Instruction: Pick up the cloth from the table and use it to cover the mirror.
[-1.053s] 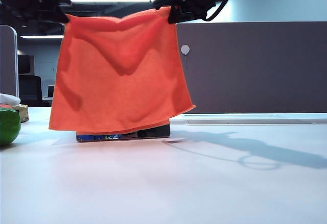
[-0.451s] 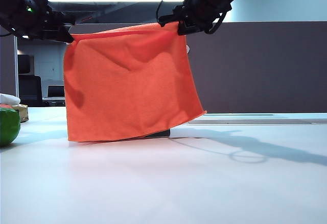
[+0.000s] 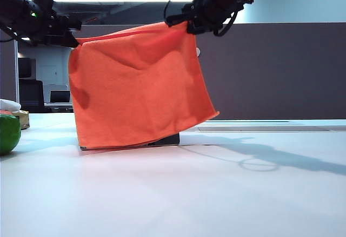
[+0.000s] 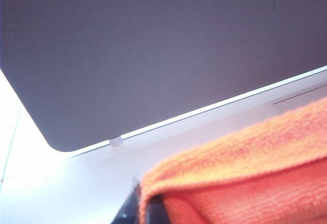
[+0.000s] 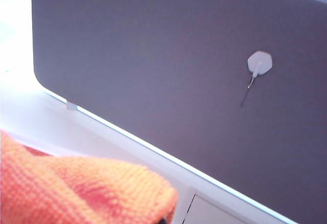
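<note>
The orange cloth (image 3: 138, 88) hangs spread like a curtain between my two grippers, its lower hem hanging above the white table (image 3: 178, 194). My left gripper (image 3: 74, 41) is shut on the cloth's upper left corner. My right gripper (image 3: 187, 26) is shut on the upper right corner. The mirror stands behind the cloth and is almost wholly hidden; only a dark sliver of its lower edge (image 3: 168, 139) shows. In the left wrist view the cloth (image 4: 245, 183) bunches over a dark finger (image 4: 153, 211). In the right wrist view the cloth (image 5: 76, 193) fills the corner by the jaws.
A grey-brown partition panel (image 3: 270, 69) stands along the table's far edge, with a white pin (image 5: 259, 62) stuck in it. A green round object (image 3: 8, 133) and a small box (image 3: 22, 119) sit at the far left. The arms' shadow lies to the right (image 3: 265, 158).
Both grippers have come down and shifted right with the cloth. Its hem has dropped lower and now hides most of the mirror's lower strip that showed before.
</note>
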